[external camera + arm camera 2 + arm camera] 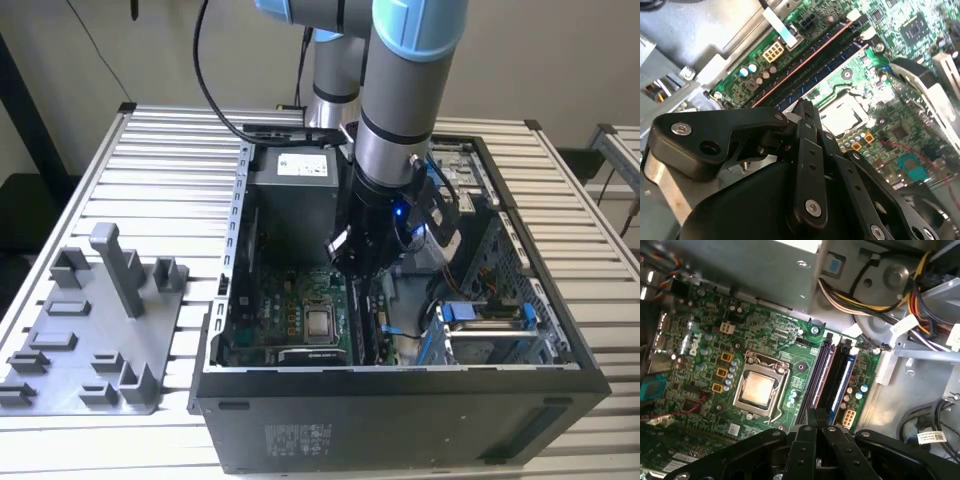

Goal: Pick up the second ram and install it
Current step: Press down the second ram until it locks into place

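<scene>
My gripper [345, 262] hangs inside the open computer case [400, 378], low over the motherboard [705, 340]. Its black fingers are shut together in both wrist views, gripper [816, 413] and gripper [802, 104], with no strip showing between them. The tips sit just above one end of the memory slots [832, 375]. Long dark strips run along the memory slots [810, 65], one edged reddish and one blue. I cannot tell whether one of them is the second ram.
The processor socket [760, 390] lies beside the slots. A power supply [295, 190], bundled cables [865, 295] and a drive cage [490, 320] crowd the case around the arm. A grey tray with upright posts [90, 340] sits on the slatted table at the exterior view's left.
</scene>
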Motion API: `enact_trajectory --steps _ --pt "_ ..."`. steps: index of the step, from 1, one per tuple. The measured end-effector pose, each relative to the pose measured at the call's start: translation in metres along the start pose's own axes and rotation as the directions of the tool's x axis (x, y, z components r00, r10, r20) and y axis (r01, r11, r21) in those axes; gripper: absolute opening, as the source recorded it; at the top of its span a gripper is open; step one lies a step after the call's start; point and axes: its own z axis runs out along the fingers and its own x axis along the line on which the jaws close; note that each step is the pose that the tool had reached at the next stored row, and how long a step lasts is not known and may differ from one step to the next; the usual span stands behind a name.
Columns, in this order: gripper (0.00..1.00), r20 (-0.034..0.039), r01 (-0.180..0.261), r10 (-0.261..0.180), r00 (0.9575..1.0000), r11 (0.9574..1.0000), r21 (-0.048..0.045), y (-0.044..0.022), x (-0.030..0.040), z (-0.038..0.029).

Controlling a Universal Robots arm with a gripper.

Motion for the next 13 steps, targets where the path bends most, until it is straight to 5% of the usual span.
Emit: enact_trajectory --steps 7,13 --pt "0.11 0.003 0.111 -0.111 0.9938 0.9938 0.0 0.0 0.0 0.0" --pt "0.11 0.0024 0.22 -0.22 0.9756 0.9756 -0.0008 0.0001 0.0002 0.0"
